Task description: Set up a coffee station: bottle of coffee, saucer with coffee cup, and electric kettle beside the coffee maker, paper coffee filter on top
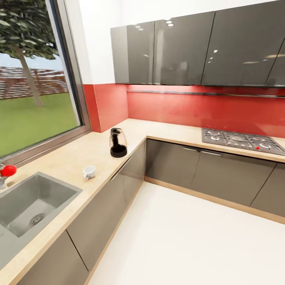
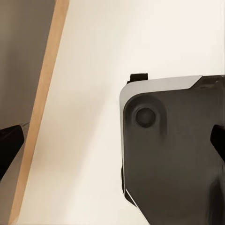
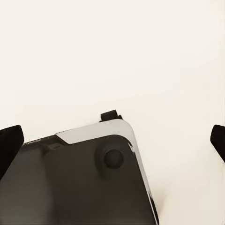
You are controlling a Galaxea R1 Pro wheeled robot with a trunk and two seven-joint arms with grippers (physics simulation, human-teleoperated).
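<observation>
So the head view is looking over an L-shaped counter (image 1: 71, 158) in tan wood-look with grey cabinet fronts under it. On it I'm counting one electric kettle (image 1: 118, 143) and one coffee cup (image 1: 89, 172), nothing else from the coffee kit.

The kettle is standing upright a bit left of the frame's center, near the inner corner of the L, long axis vertical, black lid on top and dark base sitting on the counter. The cup is sitting below and left of it, near the counter's front edge, apart from the kettle. It's looking tipped, with the opening facing right, though it's too small to be sure.

One sink (image 1: 29, 206) is filling the lower left, with one red knob (image 1: 8, 171) at its left edge. One gas hob (image 1: 241, 141) is sitting at the right. One window (image 1: 35, 75) upper left, and grey wall cabinets (image 1: 182, 49) along the top.

Both wrist views are looking down at pale floor (image 3: 112, 56) and the robot's dark base (image 3: 70, 183). Left pincer (image 2: 112, 145) and right pincer (image 3: 112, 140) are each showing dark fingertips at opposite frame edges, so spread wide and grasping nothing.
</observation>
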